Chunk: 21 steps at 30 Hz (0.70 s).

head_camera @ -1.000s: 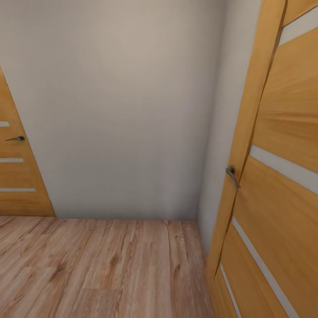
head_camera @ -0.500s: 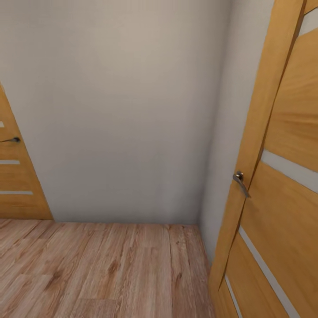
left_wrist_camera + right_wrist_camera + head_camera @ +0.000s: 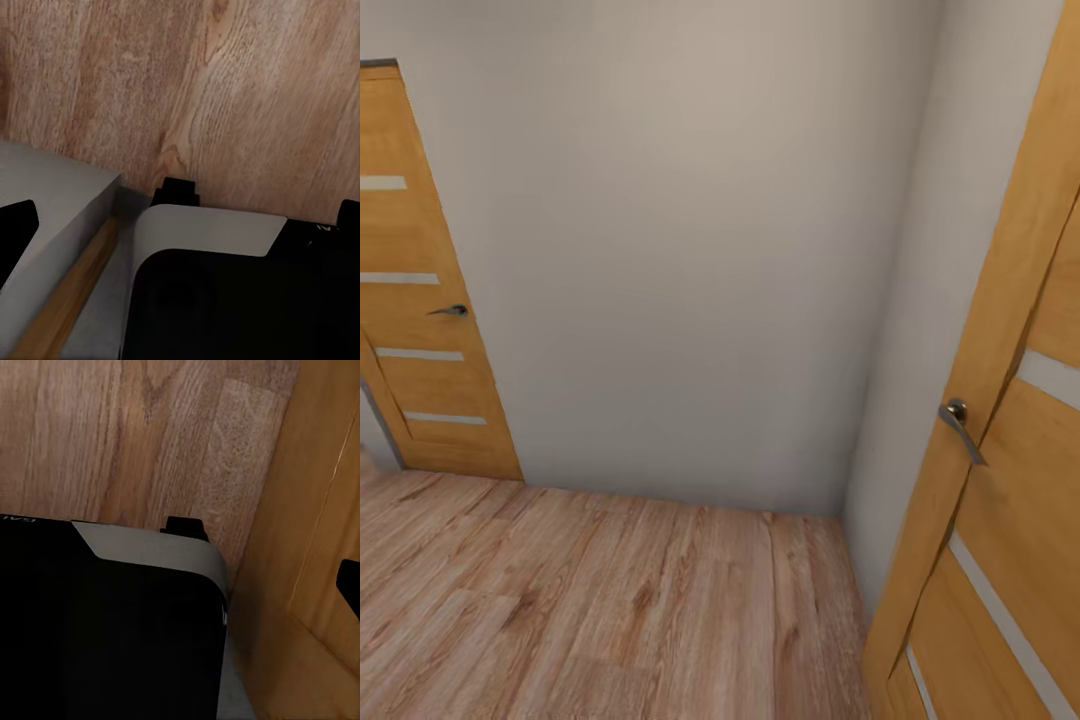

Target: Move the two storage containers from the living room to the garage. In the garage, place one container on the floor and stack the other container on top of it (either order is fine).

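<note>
The two storage containers are out of view, as are the garage and its floor. Light wood planks [image 3: 610, 600] run up to a plain grey-white wall [image 3: 680, 250] in the head view. In the left wrist view, my left gripper [image 3: 187, 206] hangs open over the planks, just above my own dark base [image 3: 225, 300], with one black fingertip [image 3: 19, 232] at each side of the picture. In the right wrist view, my right gripper [image 3: 187, 577] is open too, with one black fingertip [image 3: 349, 585] showing against a wooden door panel [image 3: 315, 547]. Neither gripper holds anything.
An orange wood door [image 3: 1000, 450] with a metal lever handle [image 3: 960, 425] stands open close on the right. A second matching door [image 3: 420, 300], closed, sits at the left. A wall corner [image 3: 890, 350] is ahead to the right. A grey wall base with wooden trim [image 3: 67, 285] lies close beside my base.
The whole head view has shifted, so the camera moved. More of the left door and its top edge now show, and the right door sits further right in the picture.
</note>
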Motion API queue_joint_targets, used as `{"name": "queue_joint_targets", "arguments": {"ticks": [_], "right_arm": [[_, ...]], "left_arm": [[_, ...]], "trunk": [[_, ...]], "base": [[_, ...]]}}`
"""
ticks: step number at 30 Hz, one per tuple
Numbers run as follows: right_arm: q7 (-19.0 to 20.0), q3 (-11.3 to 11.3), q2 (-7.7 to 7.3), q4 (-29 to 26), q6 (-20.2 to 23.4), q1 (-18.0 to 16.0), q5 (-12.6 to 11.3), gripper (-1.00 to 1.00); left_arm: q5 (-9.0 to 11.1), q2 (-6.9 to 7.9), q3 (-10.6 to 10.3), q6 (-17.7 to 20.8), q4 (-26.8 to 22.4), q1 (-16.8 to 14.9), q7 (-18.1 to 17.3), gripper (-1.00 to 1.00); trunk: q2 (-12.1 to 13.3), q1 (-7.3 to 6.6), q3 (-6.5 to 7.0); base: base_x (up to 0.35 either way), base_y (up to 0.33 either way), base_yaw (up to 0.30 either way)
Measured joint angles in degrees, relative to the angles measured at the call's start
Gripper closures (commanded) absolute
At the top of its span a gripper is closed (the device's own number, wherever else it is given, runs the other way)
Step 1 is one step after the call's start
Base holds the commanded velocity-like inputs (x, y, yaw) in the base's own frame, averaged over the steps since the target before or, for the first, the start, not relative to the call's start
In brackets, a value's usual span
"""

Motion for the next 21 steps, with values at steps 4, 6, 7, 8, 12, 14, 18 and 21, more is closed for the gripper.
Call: {"name": "queue_joint_targets", "arguments": {"ticks": [4, 6, 7, 8, 12, 14, 18, 21], "right_arm": [[0.0, 0.0, 0.0, 0.0, 0.0, 0.0, 0.0, -1.0], [0.0, 0.0, 0.0, 0.0, 0.0, 0.0, 0.0, -1.0], [0.0, 0.0, -0.01, 0.0, 0.0, 0.0, 0.0, -1.0], [0.0, 0.0, 0.0, 0.0, 0.0, 0.0, 0.0, -1.0], [0.0, 0.0, -0.01, 0.0, 0.0, 0.0, 0.0, -1.0], [0.0, 0.0, -0.02, 0.0, 0.0, 0.0, 0.0, -1.0], [0.0, 0.0, 0.03, 0.0, 0.0, 0.0, 0.0, -1.0], [0.0, 0.0, 0.05, 0.0, 0.0, 0.0, 0.0, -1.0]], "left_arm": [[0.0, -0.01, 0.0, 0.0, 0.0, 0.0, 0.0, -1.0], [0.0, -0.01, 0.0, 0.0, 0.0, 0.0, 0.0, -1.0], [0.0, -0.01, 0.0, 0.0, 0.0, 0.0, 0.0, -1.0], [0.0, -0.01, 0.0, 0.0, 0.0, 0.0, 0.0, -1.0], [0.0, -0.01, 0.0, 0.0, 0.0, 0.0, 0.0, -1.0], [0.0, -0.01, 0.0, 0.0, 0.0, 0.0, 0.0, -1.0], [0.0, -0.01, 0.0, 0.0, 0.0, 0.0, 0.0, -1.0], [0.0, 0.0, 0.0, 0.0, 0.0, 0.0, 0.0, -1.0]], "trunk": [[0.0, -0.02, 0.0], [0.0, -0.02, 0.0], [0.0, -0.02, 0.0], [0.0, -0.02, 0.0], [0.0, -0.02, 0.0], [0.0, -0.02, 0.0], [0.0, -0.02, 0.0], [0.0, -0.02, 0.0]], "base": [[0.262, 0.0, 0.028], [0.309, 0.0, 0.006], [0.315, 0.0, 0.003], [0.318, 0.0, 0.002], [0.32, 0.0, 0.001], [0.321, 0.0, 0.0], [0.322, 0.0, 0.0], [0.322, 0.0, 0.0]]}}
